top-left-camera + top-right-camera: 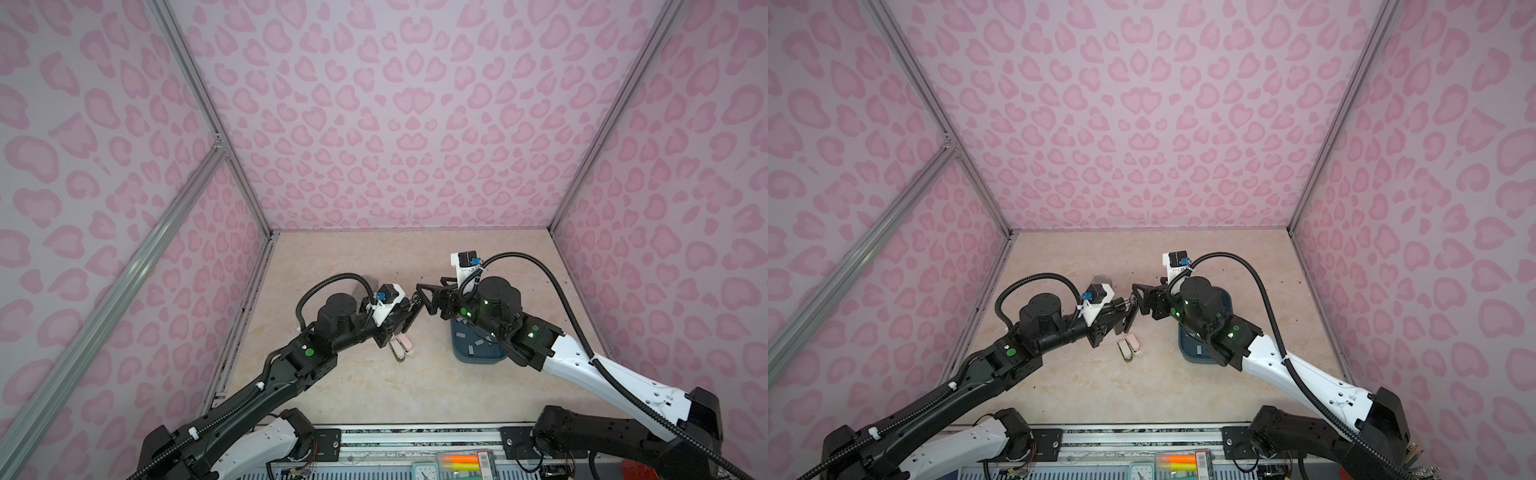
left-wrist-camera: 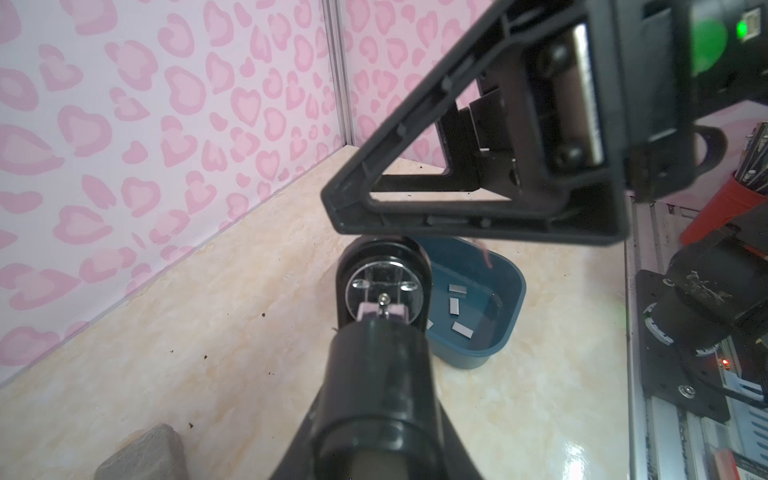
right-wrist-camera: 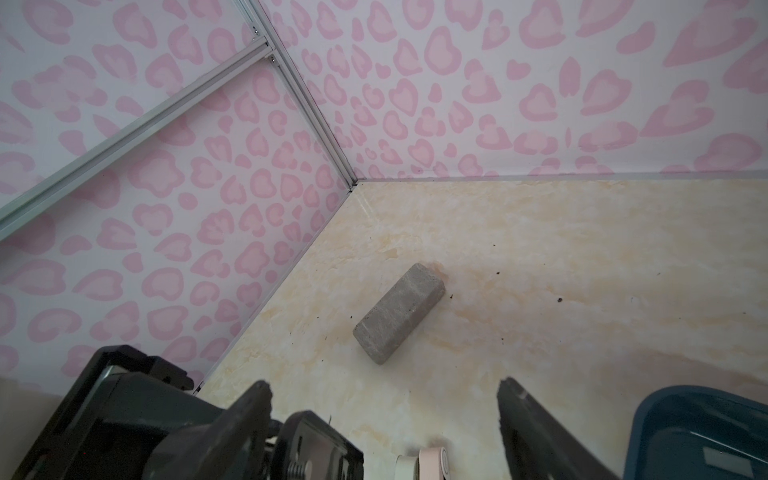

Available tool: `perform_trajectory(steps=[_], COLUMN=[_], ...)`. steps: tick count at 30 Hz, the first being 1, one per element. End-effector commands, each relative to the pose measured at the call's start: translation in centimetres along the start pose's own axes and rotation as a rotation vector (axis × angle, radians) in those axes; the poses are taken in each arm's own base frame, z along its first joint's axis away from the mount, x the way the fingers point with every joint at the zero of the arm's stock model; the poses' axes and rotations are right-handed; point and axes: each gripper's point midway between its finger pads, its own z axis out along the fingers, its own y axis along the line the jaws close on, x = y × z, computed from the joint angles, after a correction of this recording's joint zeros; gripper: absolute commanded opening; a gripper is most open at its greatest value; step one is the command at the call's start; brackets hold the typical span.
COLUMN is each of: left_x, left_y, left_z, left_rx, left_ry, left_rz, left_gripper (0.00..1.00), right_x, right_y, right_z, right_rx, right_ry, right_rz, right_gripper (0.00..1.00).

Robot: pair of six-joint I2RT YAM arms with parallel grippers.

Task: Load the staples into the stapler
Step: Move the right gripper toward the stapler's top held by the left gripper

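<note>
My left gripper point(image 1: 409, 313) point(image 2: 374, 461) is shut on the black stapler point(image 1: 410, 318) point(image 1: 1127, 318) point(image 2: 378, 374) and holds it off the table, with its round end pointing toward the right arm. My right gripper point(image 1: 422, 295) point(image 1: 1137, 296) point(image 3: 386, 399) stands open right at that end. Its fingers point(image 3: 257, 409) are wide apart, and the stapler's black end point(image 3: 316, 444) lies close to one of them. Several small grey staples point(image 1: 478, 343) point(image 2: 455, 305) lie loose in the blue tray point(image 1: 465, 355) point(image 1: 1185, 347) point(image 2: 511, 299), under the right arm.
A grey speckled block point(image 3: 399, 311) point(image 2: 141, 453) lies toward the back left of the table. Two small pink and white objects point(image 1: 111, 347) point(image 1: 1128, 347) point(image 3: 422, 465) sit on the table below the stapler. Pink patterned walls close in the back and both sides.
</note>
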Motion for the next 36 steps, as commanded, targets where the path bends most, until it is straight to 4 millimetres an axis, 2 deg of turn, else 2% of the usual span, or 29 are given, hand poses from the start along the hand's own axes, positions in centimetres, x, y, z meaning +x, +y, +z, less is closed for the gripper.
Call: perform_trajectory(steps=[1, 5, 25, 36], left_x=[-2.0, -2.1, -2.4, -2.4], left_y=[0.6, 0.6, 0.7, 0.7], left_z=[-0.1, -0.2, -0.7, -0.8], left_rx=[-0.033, -0.035, -0.049, -0.055], left_ry=[-0.055, -0.060, -0.074, -0.075], left_rz=[0.020, 0.022, 0.023, 0.025], left_gripper=[0.04, 0.04, 0.04, 0.04], right_x=[-0.4, -0.2, 0.5, 1.2], right_y=[0.5, 0.3, -1.0, -1.3], right_z=[0.5, 0.9, 2.6, 3.8], right_rx=[-0.023, -0.010, 0.061, 0.076], right_ry=[-0.017, -0.014, 0.006, 0.040], right_rz=[0.018, 0.022, 0.031, 0.036], right_gripper=[0.84, 0.82, 0.51, 0.52])
